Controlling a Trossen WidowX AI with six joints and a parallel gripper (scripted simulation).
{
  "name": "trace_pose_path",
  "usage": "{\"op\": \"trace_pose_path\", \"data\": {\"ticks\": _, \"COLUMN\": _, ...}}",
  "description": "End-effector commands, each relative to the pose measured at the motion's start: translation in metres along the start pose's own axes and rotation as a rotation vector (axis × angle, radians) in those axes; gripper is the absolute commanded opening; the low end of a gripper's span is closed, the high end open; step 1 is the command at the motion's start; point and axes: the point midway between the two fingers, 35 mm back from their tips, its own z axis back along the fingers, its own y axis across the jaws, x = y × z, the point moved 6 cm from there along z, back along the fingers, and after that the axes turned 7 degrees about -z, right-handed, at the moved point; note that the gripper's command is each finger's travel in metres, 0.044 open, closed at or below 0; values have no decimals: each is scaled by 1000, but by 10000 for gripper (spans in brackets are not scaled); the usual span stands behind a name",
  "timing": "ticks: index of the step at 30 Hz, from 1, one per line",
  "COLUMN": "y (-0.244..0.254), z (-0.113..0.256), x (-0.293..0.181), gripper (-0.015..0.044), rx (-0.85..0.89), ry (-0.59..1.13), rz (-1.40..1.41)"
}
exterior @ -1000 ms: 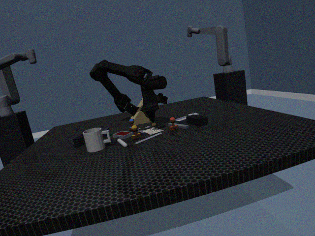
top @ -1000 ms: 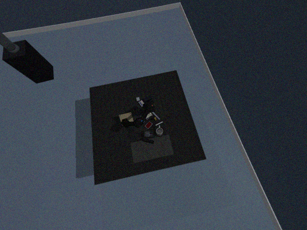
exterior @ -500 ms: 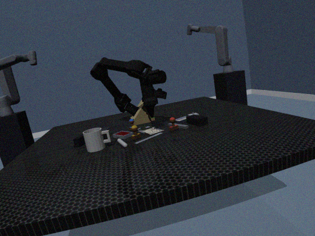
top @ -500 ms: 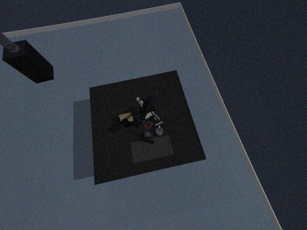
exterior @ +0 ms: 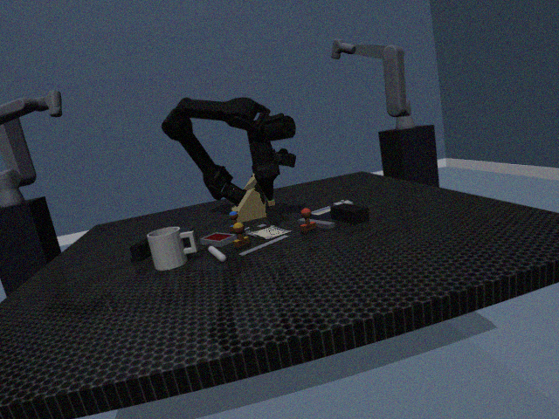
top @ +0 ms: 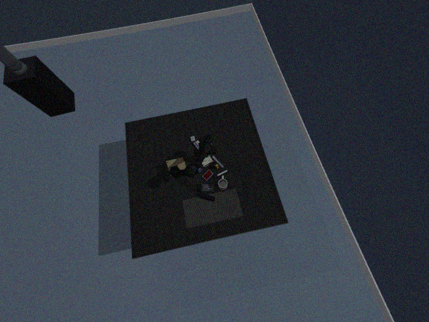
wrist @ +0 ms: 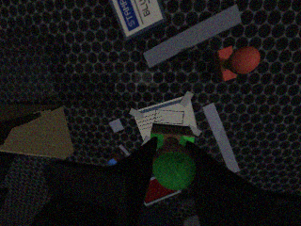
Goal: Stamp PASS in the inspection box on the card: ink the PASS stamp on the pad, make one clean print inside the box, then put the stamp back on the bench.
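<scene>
My gripper [exterior: 270, 197] [wrist: 171, 143] is shut on the green-knobbed stamp [wrist: 174, 170], held raised above the bench. The white card [top: 207, 160] [exterior: 258, 232] [wrist: 144, 123] lies flat with tape at its corners. In the wrist view the stamp covers its lower part; the visible part of the outlined box [wrist: 183, 117] shows no clear print, and the rest cannot be told. The red ink pad [top: 208, 174] [exterior: 217, 236] [wrist: 157, 192] lies open beside the card, partly behind the knob in the wrist view.
A red-knobbed stamp [exterior: 306, 221] [wrist: 245, 60], a yellow-knobbed stamp [exterior: 238, 229] and a blue-knobbed stamp [exterior: 233, 215] stand around the card. A mug [top: 222, 184] [exterior: 167, 249], a white stick [exterior: 217, 253], a black block [exterior: 349, 212], a wooden block [wrist: 39, 134] and grey strips [wrist: 193, 35] also stand or lie nearby.
</scene>
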Motion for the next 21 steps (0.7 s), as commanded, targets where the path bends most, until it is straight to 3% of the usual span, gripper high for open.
{"op": "trace_pose_path", "data": {"ticks": 1, "y": 20, "z": 2, "x": 16, "gripper": 0, "rx": 7, "ry": -2, "rz": 7}}
{"op": "trace_pose_path", "data": {"ticks": 11, "y": 80, "z": 1, "x": 50, "gripper": 0, "rx": 9, "ry": 0, "rz": 4}}
{"op": "trace_pose_path", "data": {"ticks": 21, "y": 83, "z": -3, "x": 52, "gripper": 0, "rx": 8, "ry": 0, "rz": 4}}
